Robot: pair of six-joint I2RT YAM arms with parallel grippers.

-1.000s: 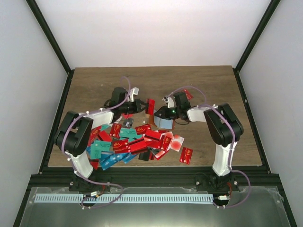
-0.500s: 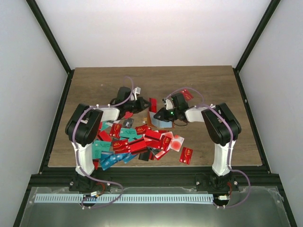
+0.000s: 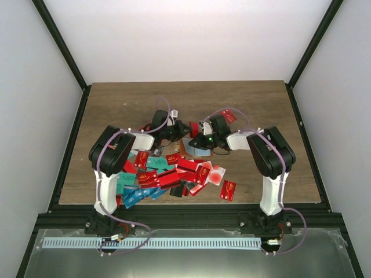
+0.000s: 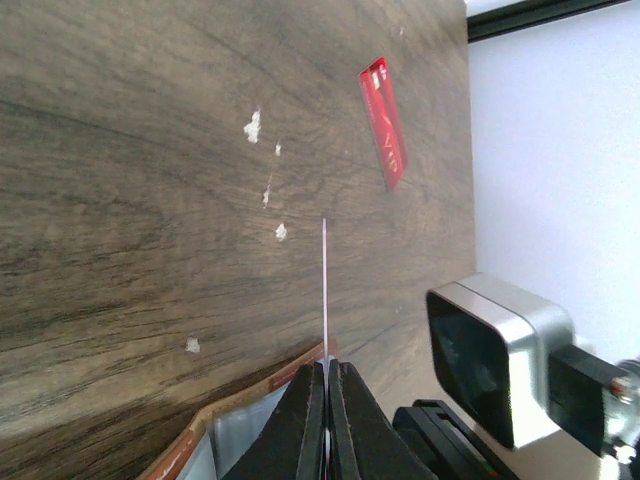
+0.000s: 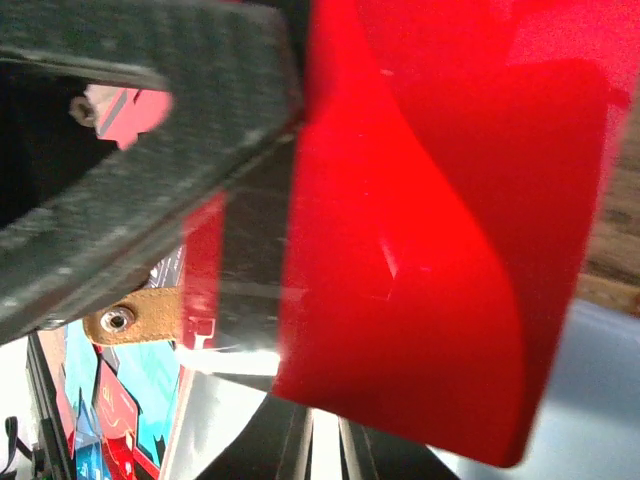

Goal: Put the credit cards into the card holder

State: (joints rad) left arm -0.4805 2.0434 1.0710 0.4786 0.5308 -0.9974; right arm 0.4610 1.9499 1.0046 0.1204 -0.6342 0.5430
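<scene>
Credit cards point(image 3: 168, 174) (mostly red) beside card holder point(image 3: 199, 150)

Glossy plastic credit cards point(image 3: 168, 175); matt grained wood table point(image 3: 116, 104) (flecked white); leathery card holder point(image 3: 201, 150).

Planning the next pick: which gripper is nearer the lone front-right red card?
Right. The right gripper is beyond the card, slightly left; the left gripper is slightly farther back.
</scene>
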